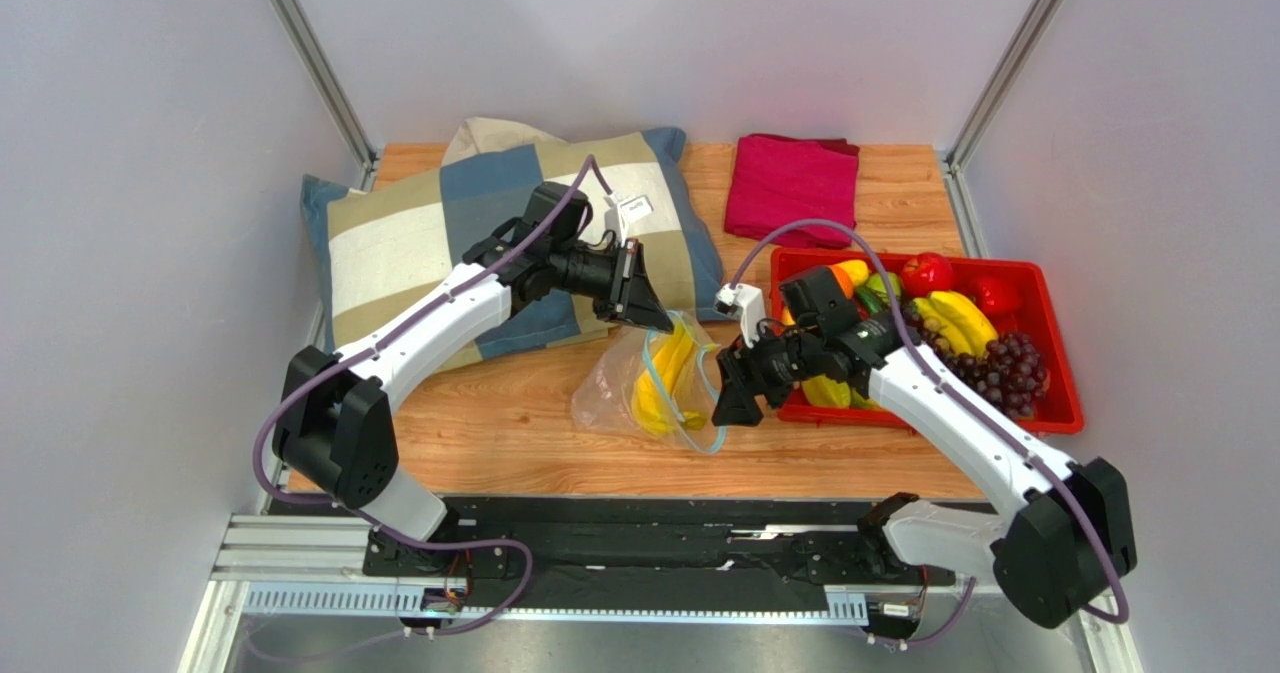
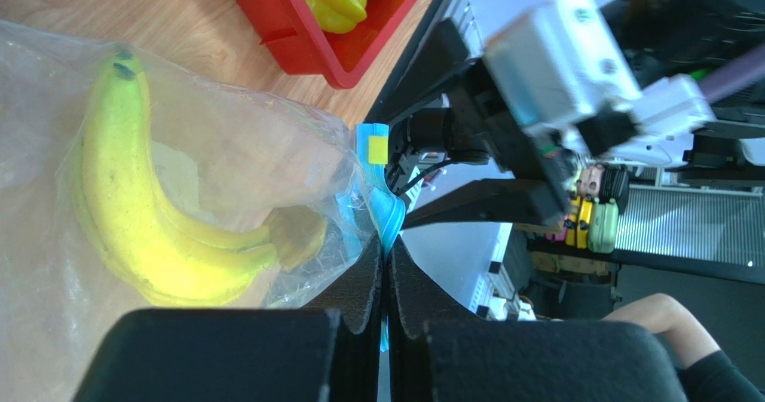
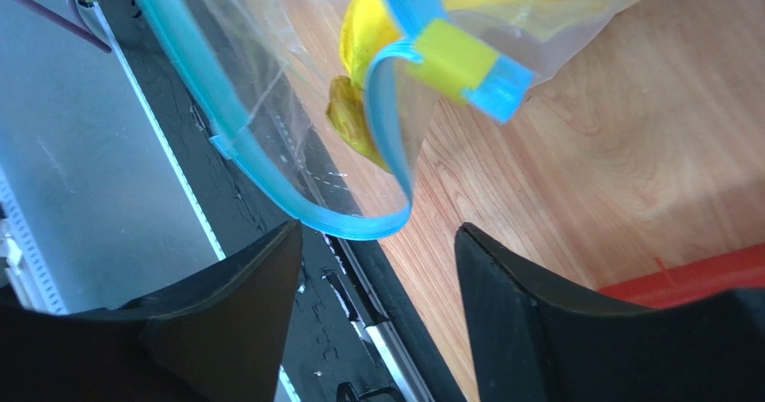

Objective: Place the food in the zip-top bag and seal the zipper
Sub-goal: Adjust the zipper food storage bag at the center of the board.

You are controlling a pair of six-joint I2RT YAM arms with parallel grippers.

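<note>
Bananas (image 1: 658, 388) lie inside the zip-top bag (image 1: 606, 399), which rests near the middle of the tabletop (image 1: 496, 433), a little toward its near edge. My left claw (image 2: 386, 263) is closed tight on the zipper (image 2: 382, 209), pinching the teal strip at the far side of the mouth. I judge that I hold it so to lift the mouth and turn it toward the right edge. There the red tray (image 1: 1061, 411) stands with the other food: the apple (image 1: 927, 271), the grapes (image 1: 1014, 370) and more yellow pieces.

My right claw (image 3: 377, 232) is wide and holds nothing. It hangs just before the near curve of the zipper; the loop of the strip is ahead of the two fingers and, as far as I can tell, not touching them. The yellow slider (image 3: 453, 61) sits on the strip.

With just bananas in the bag, the task is early in my judgement. The right claw should close on the near side of the zipper, so that both claws can pull the mouth open. The thin plastic may slip, or the mouth may fold shut.
</note>
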